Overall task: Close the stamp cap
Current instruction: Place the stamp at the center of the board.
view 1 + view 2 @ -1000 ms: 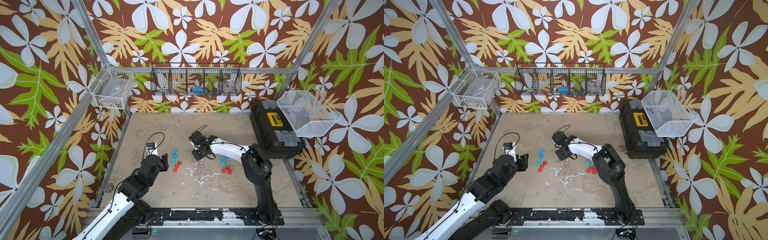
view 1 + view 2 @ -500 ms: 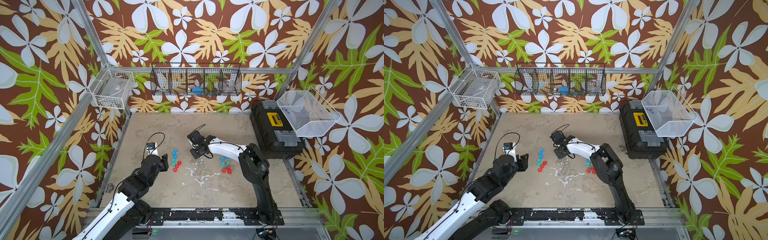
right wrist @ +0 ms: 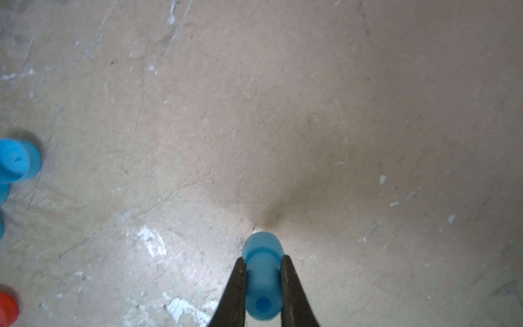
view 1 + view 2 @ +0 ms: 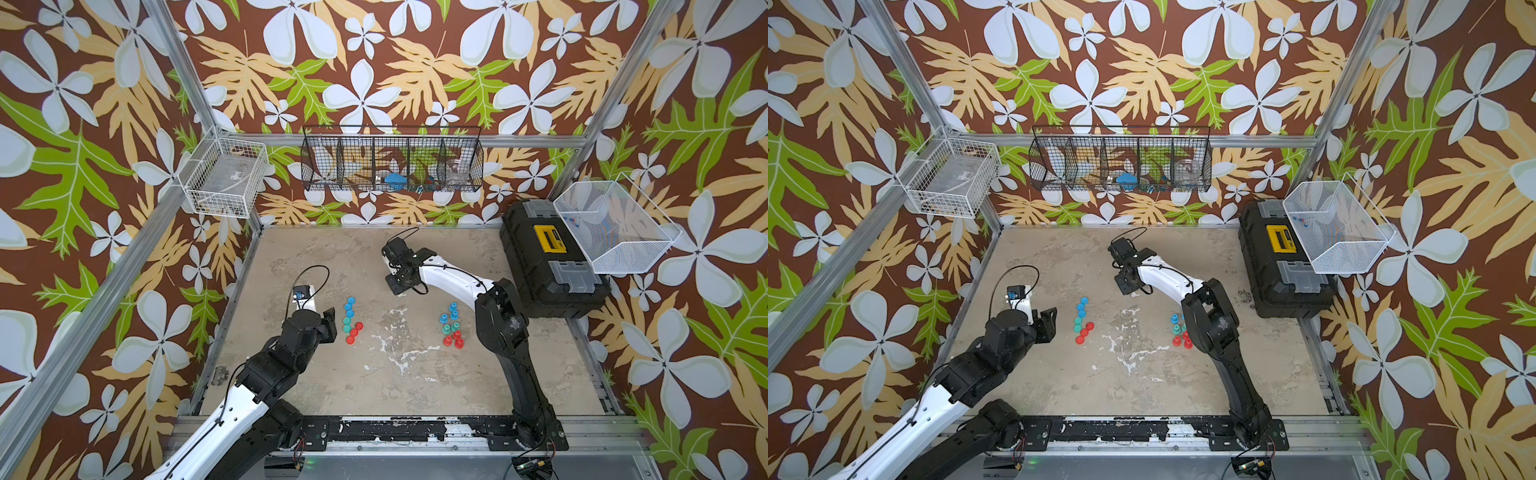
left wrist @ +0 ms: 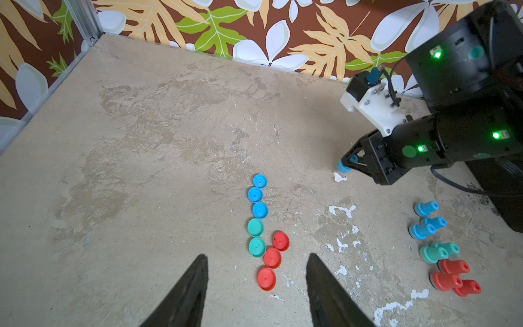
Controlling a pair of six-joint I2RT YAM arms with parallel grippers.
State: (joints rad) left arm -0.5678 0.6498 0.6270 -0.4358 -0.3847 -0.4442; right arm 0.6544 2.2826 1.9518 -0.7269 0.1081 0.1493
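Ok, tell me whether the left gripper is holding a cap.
No: the left gripper stands open and empty, and the caps lie loose on the table.

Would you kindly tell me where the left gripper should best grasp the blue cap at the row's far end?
Probably by its rim, from above: the blue cap lies flat and low, and a neighbouring cap touches it along the row, so pinch across the row.
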